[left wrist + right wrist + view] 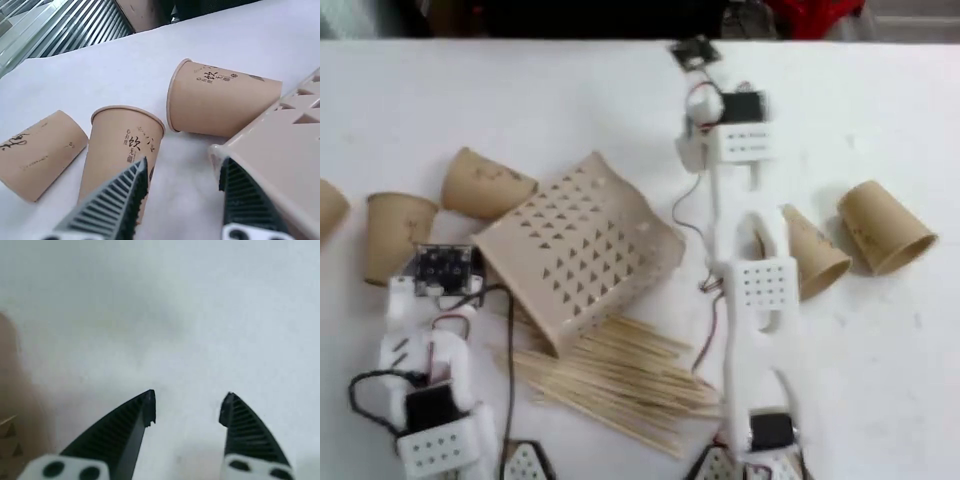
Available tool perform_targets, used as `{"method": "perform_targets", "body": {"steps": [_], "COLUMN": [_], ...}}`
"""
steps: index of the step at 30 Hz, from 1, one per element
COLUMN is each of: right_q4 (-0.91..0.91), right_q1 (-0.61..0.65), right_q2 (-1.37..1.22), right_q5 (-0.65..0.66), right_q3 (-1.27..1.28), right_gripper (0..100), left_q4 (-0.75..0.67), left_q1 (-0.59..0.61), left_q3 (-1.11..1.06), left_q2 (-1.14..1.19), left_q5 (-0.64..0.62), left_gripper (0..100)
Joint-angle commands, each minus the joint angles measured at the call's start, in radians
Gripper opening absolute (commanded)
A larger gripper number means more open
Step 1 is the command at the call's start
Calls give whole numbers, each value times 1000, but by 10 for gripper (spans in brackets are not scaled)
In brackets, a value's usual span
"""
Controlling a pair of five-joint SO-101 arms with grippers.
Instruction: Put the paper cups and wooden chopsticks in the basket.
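We judge nothing loaded yet: tipped basket [582,245] at centre, three paper cups [485,185] at its ten o'clock, two more cups [885,225] at three, wooden chopsticks [620,385] heaped at five, left gripper [183,162] and right gripper [190,395] both gaping, empty.

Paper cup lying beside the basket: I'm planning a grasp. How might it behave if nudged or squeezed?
Lying on its side and tapered, the cup would likely roll in a curve. Its thin paper wall probably dents under a hard pinch.
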State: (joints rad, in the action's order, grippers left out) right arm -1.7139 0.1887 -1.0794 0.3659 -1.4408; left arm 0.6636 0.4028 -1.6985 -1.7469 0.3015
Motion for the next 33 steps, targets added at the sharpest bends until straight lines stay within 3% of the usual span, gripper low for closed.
{"method": "perform_targets", "body": {"steps": [1, 7, 19, 27, 33], "right_q4": [-5, -4, -15, -7, 206], "right_q1": [10, -4, -185, -150, -59], "right_q2": [93, 70, 211, 644, 957], "right_q5": [3, 3, -5, -32, -6], "right_q3": [12, 14, 44, 637, 1105], "right_gripper": [184, 180, 138, 138, 139], "left_q4": [3, 3, 3, 3, 3], "left_q1": [-22, -22, -22, -22, -22], "left_q3": [2, 2, 2, 2, 2], "left_q2": [-5, -5, -5, -5, -5], "left_q5": [-8, -8, -8, -8, -8], "left_gripper": [244, 244, 244, 244, 244]}}
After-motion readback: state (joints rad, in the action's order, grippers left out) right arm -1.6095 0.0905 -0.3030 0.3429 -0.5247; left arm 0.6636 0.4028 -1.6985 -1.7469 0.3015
